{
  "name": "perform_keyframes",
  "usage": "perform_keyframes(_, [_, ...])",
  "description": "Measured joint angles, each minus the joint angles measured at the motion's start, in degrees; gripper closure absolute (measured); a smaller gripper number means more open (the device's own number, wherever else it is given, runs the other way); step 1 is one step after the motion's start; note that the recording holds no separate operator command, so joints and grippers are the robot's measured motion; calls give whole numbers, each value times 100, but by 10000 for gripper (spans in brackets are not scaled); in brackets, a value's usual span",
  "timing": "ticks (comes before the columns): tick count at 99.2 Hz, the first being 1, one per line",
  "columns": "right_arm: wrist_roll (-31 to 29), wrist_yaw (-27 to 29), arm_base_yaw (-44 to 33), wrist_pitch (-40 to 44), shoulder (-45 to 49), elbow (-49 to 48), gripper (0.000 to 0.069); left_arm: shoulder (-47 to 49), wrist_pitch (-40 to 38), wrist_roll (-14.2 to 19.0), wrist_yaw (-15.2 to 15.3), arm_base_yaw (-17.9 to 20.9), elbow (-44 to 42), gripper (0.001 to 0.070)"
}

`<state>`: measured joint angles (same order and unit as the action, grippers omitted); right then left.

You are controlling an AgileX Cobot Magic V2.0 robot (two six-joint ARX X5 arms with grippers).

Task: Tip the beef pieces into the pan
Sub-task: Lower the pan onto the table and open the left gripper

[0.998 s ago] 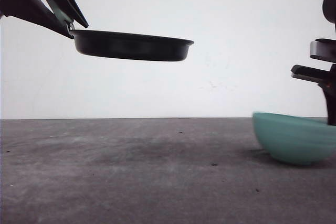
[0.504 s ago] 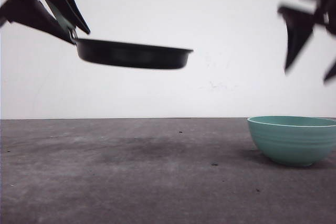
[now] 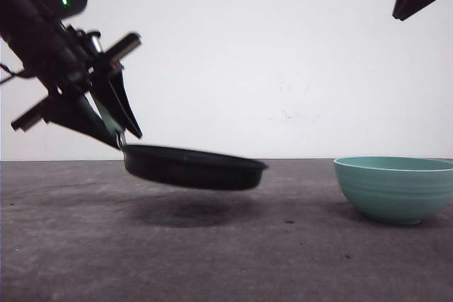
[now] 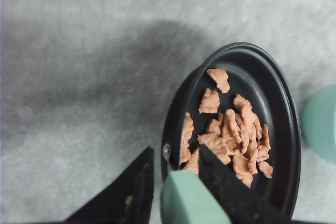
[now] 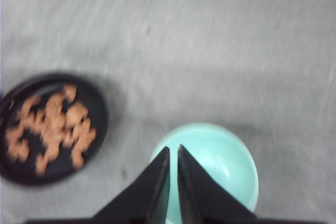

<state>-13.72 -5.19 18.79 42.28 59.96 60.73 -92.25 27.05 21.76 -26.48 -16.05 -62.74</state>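
Front view: left gripper (image 3: 117, 129) pinches the green handle (image 4: 191, 203) of the pan (image 3: 192, 167), which hangs tilted just above the grey table (image 3: 226, 259). Beef pieces (image 4: 226, 135) lie heaped inside the pan. A teal bowl (image 3: 395, 189) stands well apart, on the right side of the table. Right gripper (image 5: 173, 182) hovers above this bowl, fingers nearly pressed together, apparently holding nothing; blur limits certainty.

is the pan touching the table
Apart. The front view shows the pan held tilted by the left gripper, with a gap and shadow between it and the table.
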Motion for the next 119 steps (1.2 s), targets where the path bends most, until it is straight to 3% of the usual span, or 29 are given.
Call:
perform_keyframes(14, [52, 380, 229, 114, 0, -4, 676, -271, -55, 7, -11, -11, 0, 587])
perform_keyframes(58, [136, 391, 297, -28, 0, -4, 676, -424, -584, 11, -31, -17, 0, 588])
perform_keyframes(96, [136, 389, 417, 31, 0, -4, 676, -706, -573, 17, -24, -20, 0, 588])
perform_keyframes(113, [129, 391, 551, 44, 0, -4, 676, -713, -413, 31, 168, -24, -33, 583])
perform_keyframes(119, [129, 391, 599, 52, 0, -4, 676, -713, -343, 33, 216, -26, -52, 539])
